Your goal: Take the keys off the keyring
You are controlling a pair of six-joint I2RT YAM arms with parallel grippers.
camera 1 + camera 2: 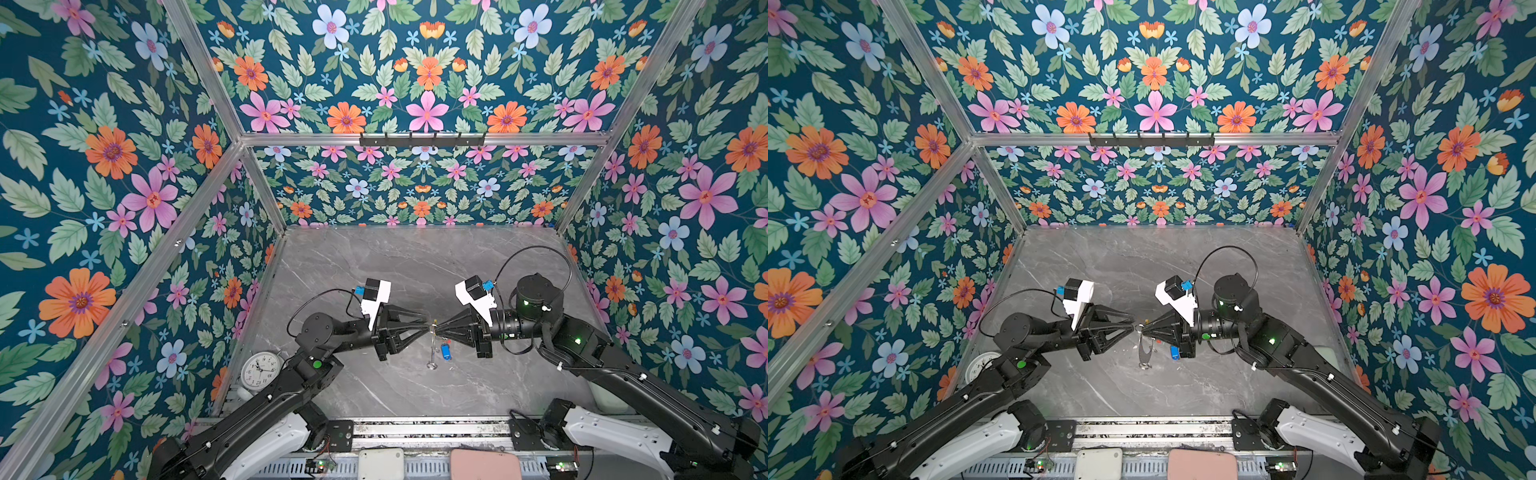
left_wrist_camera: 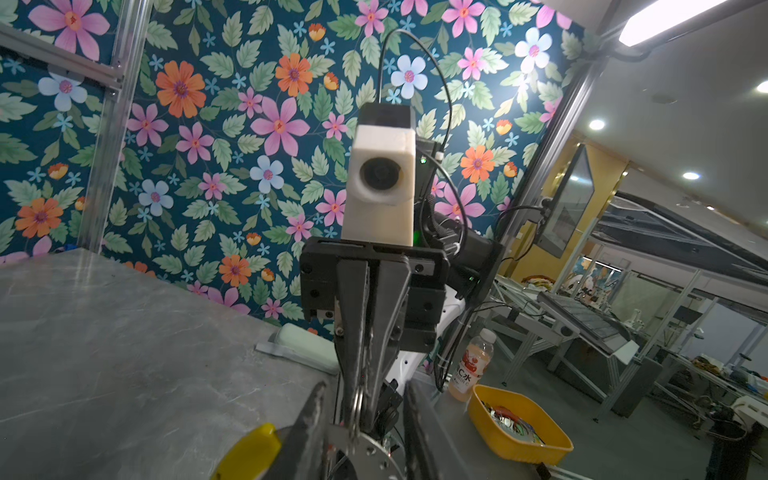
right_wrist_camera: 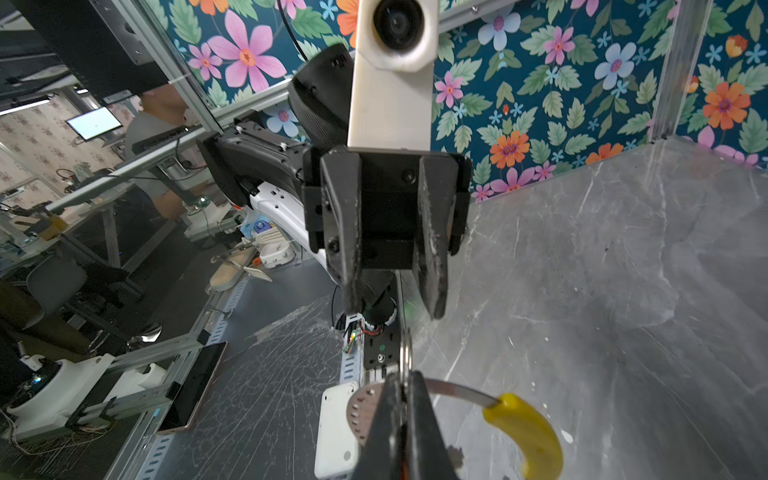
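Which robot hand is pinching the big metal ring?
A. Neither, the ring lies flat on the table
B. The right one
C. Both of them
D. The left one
B: in the right wrist view the right gripper has its jaws shut on the keyring, which is held up off the table, while the left gripper faces it with its jaws standing apart.

Grey marble tabletop [image 1: 374, 266], floral wallpaper [image 1: 124, 166] all round. White alarm clock [image 1: 260, 369] at near-left corner. Black hook rack [image 1: 422, 140] on rear rail. White box [image 1: 381, 463], pink box [image 1: 484, 464] side by side below front edge. Outside: yellow tray [image 2: 540, 449], drink bottle [image 2: 471, 365] just beside.
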